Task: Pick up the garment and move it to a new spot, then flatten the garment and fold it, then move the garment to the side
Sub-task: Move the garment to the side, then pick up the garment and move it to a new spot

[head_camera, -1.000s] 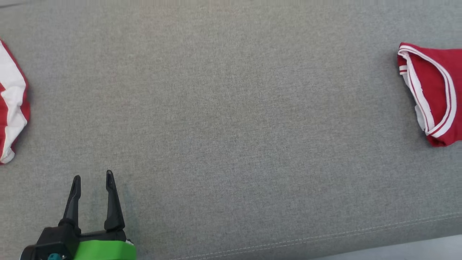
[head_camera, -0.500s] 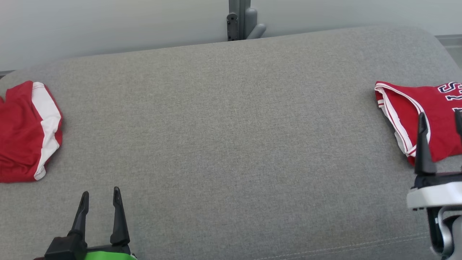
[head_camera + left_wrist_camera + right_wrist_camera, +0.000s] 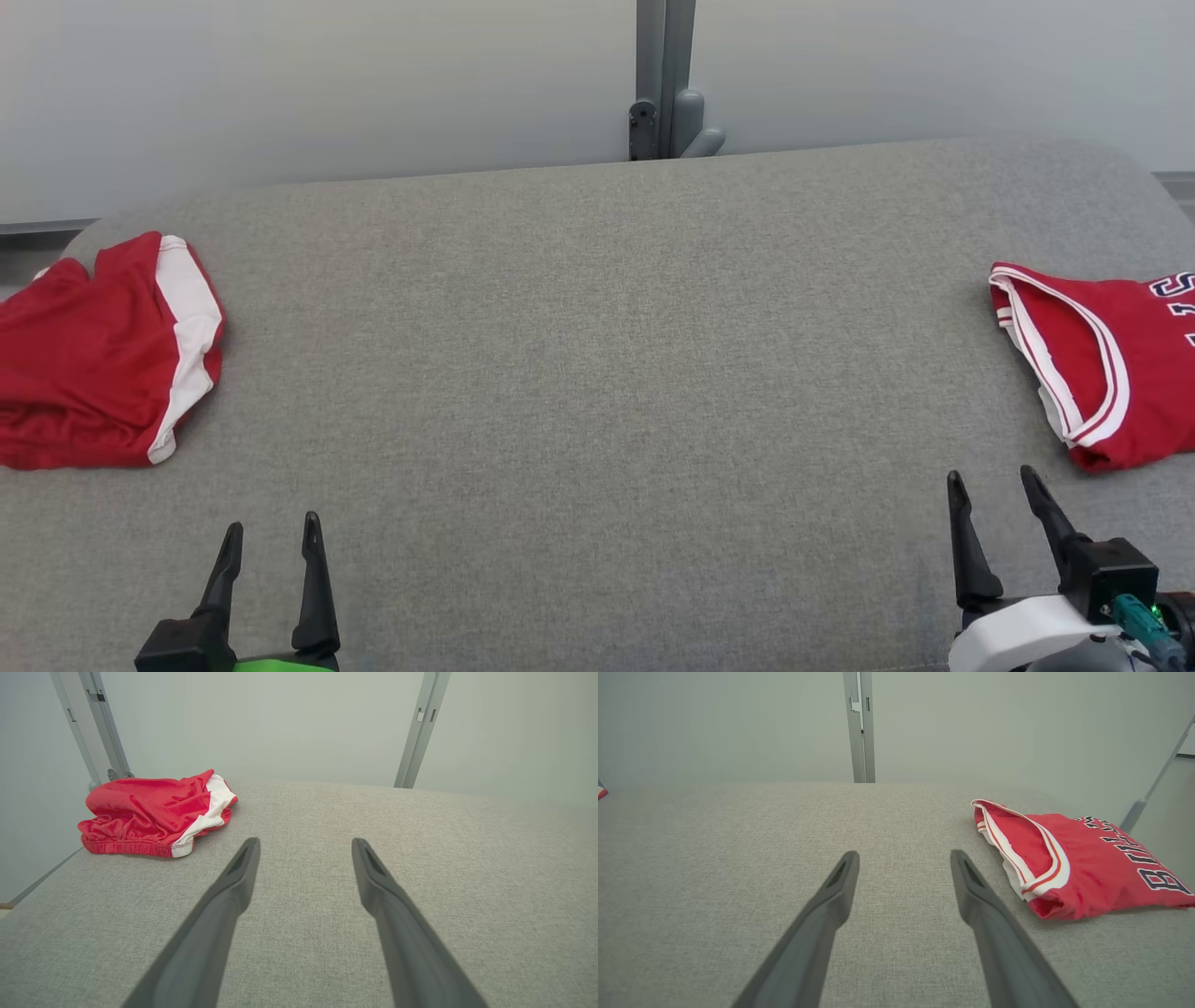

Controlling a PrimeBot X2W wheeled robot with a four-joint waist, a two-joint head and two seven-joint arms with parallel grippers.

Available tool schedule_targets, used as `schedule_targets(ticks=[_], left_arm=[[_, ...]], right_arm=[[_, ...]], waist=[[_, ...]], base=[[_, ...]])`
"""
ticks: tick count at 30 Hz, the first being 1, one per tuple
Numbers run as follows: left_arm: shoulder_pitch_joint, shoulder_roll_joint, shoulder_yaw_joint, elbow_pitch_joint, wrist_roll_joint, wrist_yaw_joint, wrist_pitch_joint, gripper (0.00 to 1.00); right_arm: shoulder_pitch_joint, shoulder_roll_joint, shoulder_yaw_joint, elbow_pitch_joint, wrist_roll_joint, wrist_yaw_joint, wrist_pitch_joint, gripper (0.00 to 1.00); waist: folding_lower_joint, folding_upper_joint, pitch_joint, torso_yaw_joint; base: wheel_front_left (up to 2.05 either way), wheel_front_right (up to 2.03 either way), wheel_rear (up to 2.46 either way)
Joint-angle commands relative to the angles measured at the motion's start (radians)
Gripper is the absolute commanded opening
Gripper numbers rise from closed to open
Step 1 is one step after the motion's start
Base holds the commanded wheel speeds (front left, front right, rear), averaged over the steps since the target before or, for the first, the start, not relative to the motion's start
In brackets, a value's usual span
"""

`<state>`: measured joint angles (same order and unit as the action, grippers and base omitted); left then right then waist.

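Two arms hovered at the near edge of the grey cushion [image 3: 597, 373], left gripper [image 3: 272, 523] and right gripper [image 3: 990, 476], jaws wide and empty. Crumpled red shorts [image 3: 93, 364] lay far left, folded red jersey [image 3: 1120, 373] far right.

"BULLS" (partly legible) on red jersey [image 3: 1087, 877]

Grey fabric-covered bench [image 3: 597, 373], red-and-white shorts [image 3: 93, 373] at its left end, folded red jersey [image 3: 1144, 392] at its right
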<state>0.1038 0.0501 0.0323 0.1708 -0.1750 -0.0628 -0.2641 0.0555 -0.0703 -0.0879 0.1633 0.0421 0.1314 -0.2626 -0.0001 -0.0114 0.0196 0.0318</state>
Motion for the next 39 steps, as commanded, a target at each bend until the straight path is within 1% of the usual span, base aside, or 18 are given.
schedule_targets(ticks=[1, 7, 17, 23, 26, 28, 39], left_arm=[[-0.001, 0.002, 0.003, 0.006, -0.001, -0.007, 0.0, 1.0], [-0.013, 0.002, -0.003, 0.015, -0.003, -0.01, 0.0, 1.0], [-0.015, 0.002, 0.001, 0.017, 0.002, -0.014, 0.0, 1.0], [-0.017, 0.002, 0.002, 0.019, 0.003, -0.016, 0.0, 1.0], [-0.026, 0.002, -0.003, 0.017, 0.005, -0.015, 0.0, 1.0], [-0.027, 0.002, -0.005, 0.015, 0.002, -0.013, 0.0, 1.0], [-0.007, 0.002, 0.003, 0.009, -0.025, -0.001, 0.0, 1.0]], right_arm=[[0.017, 0.007, 0.0, 0.026, -0.004, -0.001, -0.003, 1.0], [0.024, 0.016, -0.015, 0.056, 0.0, -0.001, -0.003, 1.0], [0.015, 0.019, -0.02, 0.05, 0.01, -0.001, -0.003, 1.0], [0.019, 0.019, -0.02, 0.045, 0.019, -0.001, -0.003, 1.0], [0.025, 0.019, -0.02, 0.038, 0.028, -0.001, -0.003, 1.0], [0.028, 0.019, -0.014, 0.038, 0.024, -0.001, -0.003, 1.0], [-0.001, 0.018, 0.046, 0.039, 0.021, -0.001, -0.003, 1.0]], waist=[[0.0001, 0.0114, -0.011, 0.013], [0.0001, 0.0114, -0.014, 0.017], [0.0001, 0.0114, -0.014, 0.025], [0.0001, 0.0114, -0.012, 0.051], [0.0001, 0.0114, -0.01, 0.087], [0.0001, 0.0114, -0.01, 0.123], [0.0001, 0.0114, -0.012, 0.368]], base=[[0.0, 0.0, 0.0], [0.0, 0.0, 0.0], [0.0, 0.0, 0.0], [0.0, 0.0, 0.0], [0.0, 0.0, 0.0], [0.0, 0.0, 0.0], [0.0, 0.0, 0.0]])
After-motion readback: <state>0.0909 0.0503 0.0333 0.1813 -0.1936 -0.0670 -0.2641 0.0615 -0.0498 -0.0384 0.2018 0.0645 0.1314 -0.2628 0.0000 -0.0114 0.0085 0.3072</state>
